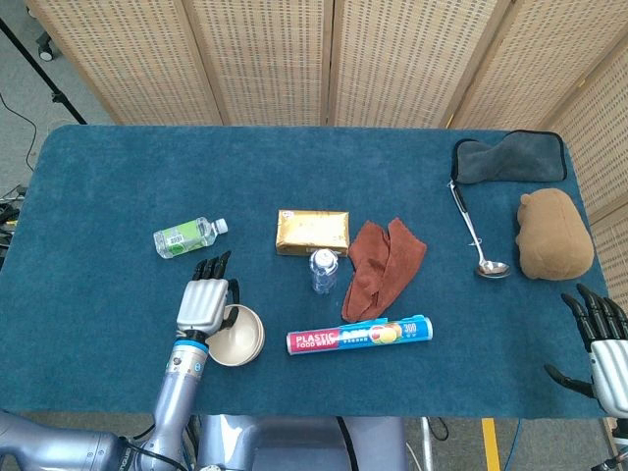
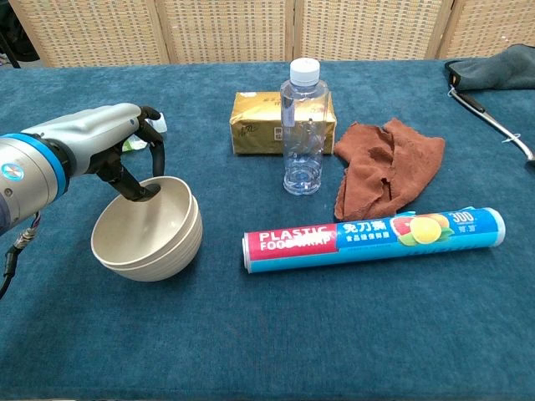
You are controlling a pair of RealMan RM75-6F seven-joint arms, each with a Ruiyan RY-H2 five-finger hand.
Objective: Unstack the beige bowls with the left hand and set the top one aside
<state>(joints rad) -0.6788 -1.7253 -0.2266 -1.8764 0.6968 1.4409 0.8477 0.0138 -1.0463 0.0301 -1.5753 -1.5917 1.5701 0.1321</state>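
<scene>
Two stacked beige bowls (image 2: 150, 232) (image 1: 243, 339) sit tilted toward the front left on the blue table. My left hand (image 2: 104, 154) (image 1: 204, 300) pinches the far left rim of the stack, thumb inside the top bowl and fingers curled over the outside. The top bowl still nests in the lower one, with only a thin seam showing between them. My right hand (image 1: 599, 339) hovers with fingers spread at the table's front right corner, holding nothing.
A plastic wrap roll (image 2: 374, 236) lies right of the bowls. Behind it stand a clear bottle (image 2: 303, 129), a gold packet (image 2: 259, 124) and a brown cloth (image 2: 386, 167). A small green-label bottle (image 1: 188, 236), a ladle (image 1: 475, 234), a grey cloth (image 1: 508, 159) and a brown plush (image 1: 554, 234) lie farther off.
</scene>
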